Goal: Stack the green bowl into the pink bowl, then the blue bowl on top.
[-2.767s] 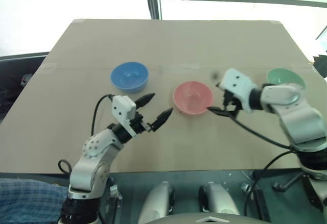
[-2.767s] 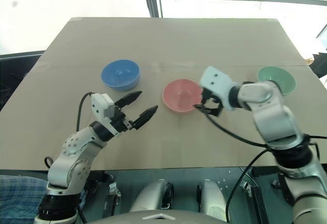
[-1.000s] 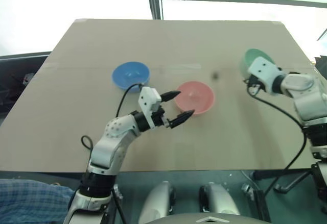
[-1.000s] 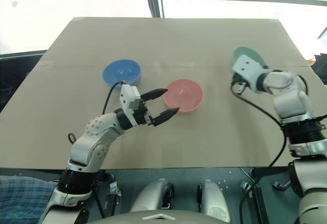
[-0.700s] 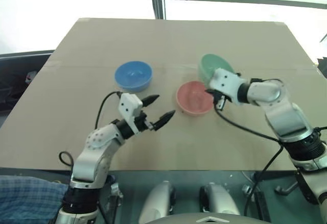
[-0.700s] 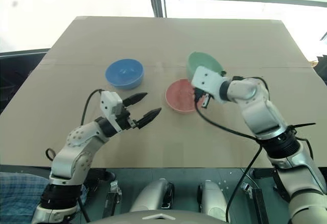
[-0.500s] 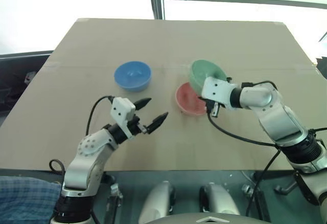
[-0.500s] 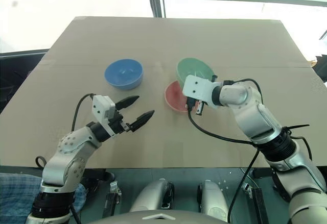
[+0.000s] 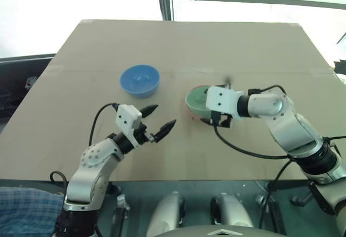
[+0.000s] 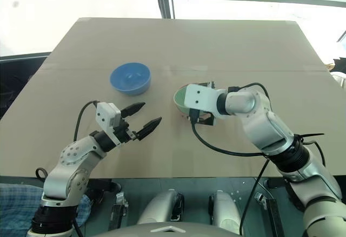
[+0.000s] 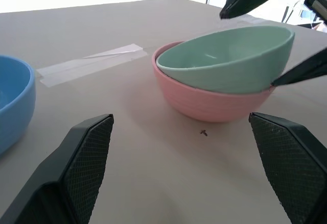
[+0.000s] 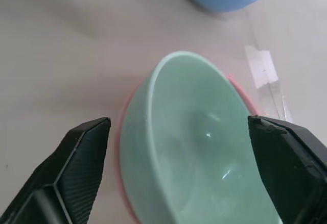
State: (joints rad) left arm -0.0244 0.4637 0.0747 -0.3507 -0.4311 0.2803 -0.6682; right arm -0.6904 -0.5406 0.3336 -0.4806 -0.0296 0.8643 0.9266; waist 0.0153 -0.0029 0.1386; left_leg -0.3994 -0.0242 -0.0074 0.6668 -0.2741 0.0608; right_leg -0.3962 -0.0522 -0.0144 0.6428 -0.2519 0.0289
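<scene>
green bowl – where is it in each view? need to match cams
Left eye: green bowl right of centre, nested in pink bowl.
Right eye: centre.
Left wrist: upper right, tilted in pink.
Right wrist: centre.
Shared landmark: blue bowl.

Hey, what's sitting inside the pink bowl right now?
The green bowl sits in the pink bowl, tilted rather than fully nested. It covers the pink bowl's inside, leaving its outer wall and part of the rim showing.
</scene>
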